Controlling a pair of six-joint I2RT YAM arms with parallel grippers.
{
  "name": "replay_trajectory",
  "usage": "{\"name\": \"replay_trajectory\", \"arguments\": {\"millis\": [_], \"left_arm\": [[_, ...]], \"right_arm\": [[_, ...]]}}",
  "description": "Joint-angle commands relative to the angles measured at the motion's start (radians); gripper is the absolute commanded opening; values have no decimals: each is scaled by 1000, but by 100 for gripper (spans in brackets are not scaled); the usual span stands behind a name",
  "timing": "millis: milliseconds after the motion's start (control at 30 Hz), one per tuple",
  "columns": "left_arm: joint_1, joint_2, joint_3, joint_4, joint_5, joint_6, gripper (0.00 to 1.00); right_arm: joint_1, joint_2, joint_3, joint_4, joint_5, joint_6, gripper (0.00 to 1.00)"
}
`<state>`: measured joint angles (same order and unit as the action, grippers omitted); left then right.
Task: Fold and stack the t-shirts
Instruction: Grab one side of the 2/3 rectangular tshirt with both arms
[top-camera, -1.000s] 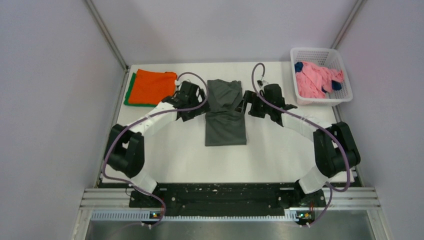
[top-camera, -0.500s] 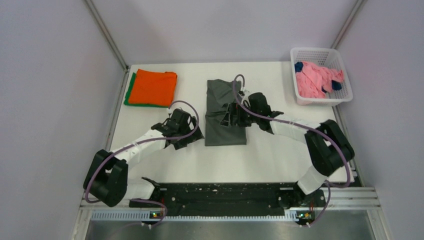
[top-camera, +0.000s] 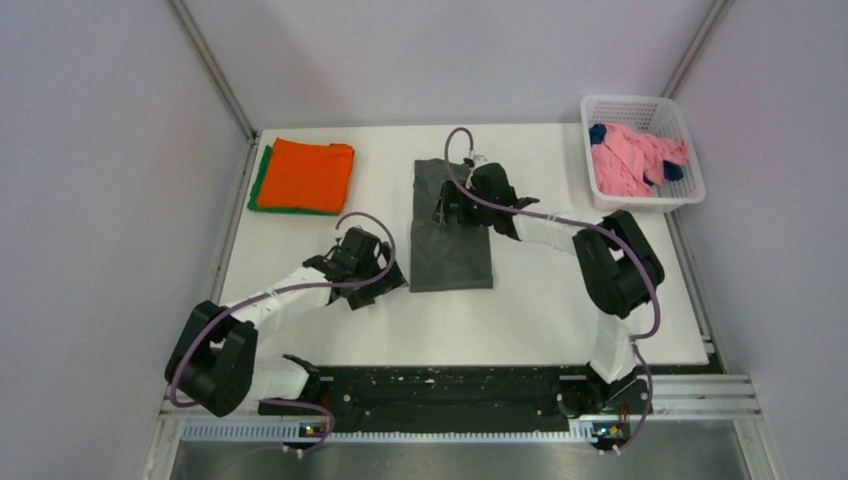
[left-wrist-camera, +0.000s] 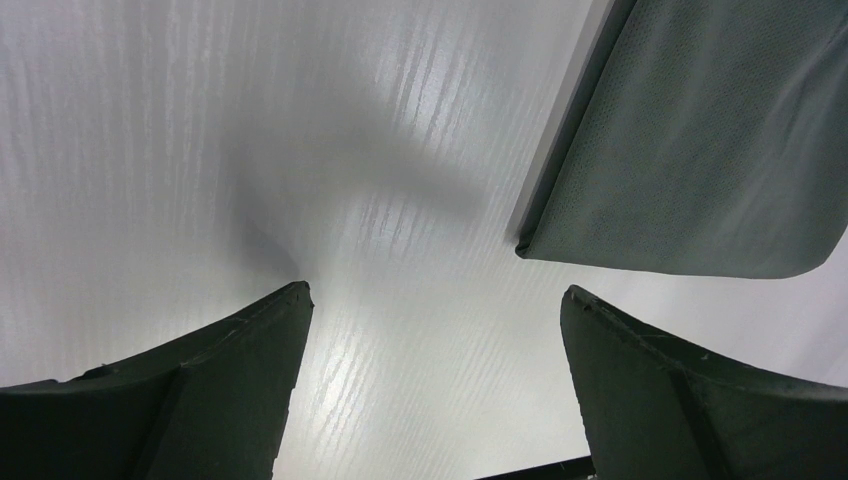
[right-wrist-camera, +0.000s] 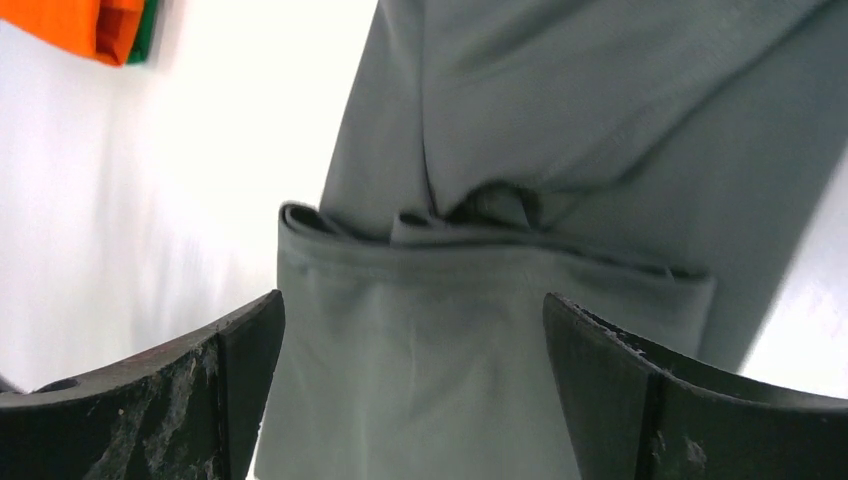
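T-shirts lie in three spots across the white counter (top-camera: 560, 300). At the far left corner the orange t-shirt (top-camera: 303, 175) is folded to a neat square. It rests on top of the green t-shirt (top-camera: 256, 185), of which only a narrow strip shows along the left and near edges.

Nearer and toward the middle, the left hand (top-camera: 392, 283) hangs low over bare counter, its two fingers (left-wrist-camera: 230, 390) spread wide with nothing between them. In its wrist view the near left corner of the dark olive-grey t-shirt (top-camera: 452, 258) lies just beyond the right finger, apart from it. That shirt sits in the middle of the counter, folded into a long narrow strip running from far to near, flat at its near end.

The right hand (top-camera: 445, 212) is over the far half of the strip, released. Its fingers (right-wrist-camera: 640, 400) stand wide to either side of a doubled edge of cloth that runs across between them. Whether the fingertips touch the fabric cannot be told.

At the far right corner stands a white lattice basket (top-camera: 650, 203), well apart from the grey shirt. Inside it the pink t-shirt (top-camera: 625, 165) lies crumpled, filling most of the basket, with bits of the navy blue t-shirt (top-camera: 598, 132) showing at its far left and right sides.
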<state>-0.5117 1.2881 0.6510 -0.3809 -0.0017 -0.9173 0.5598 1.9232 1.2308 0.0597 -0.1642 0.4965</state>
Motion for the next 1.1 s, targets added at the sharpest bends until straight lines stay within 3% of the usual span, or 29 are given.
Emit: {"name": "replay_trajectory", "arguments": {"millis": [0,167,267,500,800,933,1067], "left_arm": [[-5,44,30,76,49,3,99],[-8,116,50,135,103,7,98],[-18,179,67,155,128,8,90],[-60,280,101,181,158,-2,60],[-66,254,73,122,76,-14,59],[-66,264,81,104,64,-14,59],[-66,265,77,100,54,-19,59]], "right_arm": [[-9,-184,-100,-53,56,-22,99],[-9,-419,-365,-104,151,69,99],[-12,-518,-503,-77,180,149,98],[-11,-602,-636,-33,103,251,86],[-10,-547,-714,39,53,297,75],[-10,-515,-718,84,14,318,61],[-4,-517,-729,59,-2,326,53]]}}
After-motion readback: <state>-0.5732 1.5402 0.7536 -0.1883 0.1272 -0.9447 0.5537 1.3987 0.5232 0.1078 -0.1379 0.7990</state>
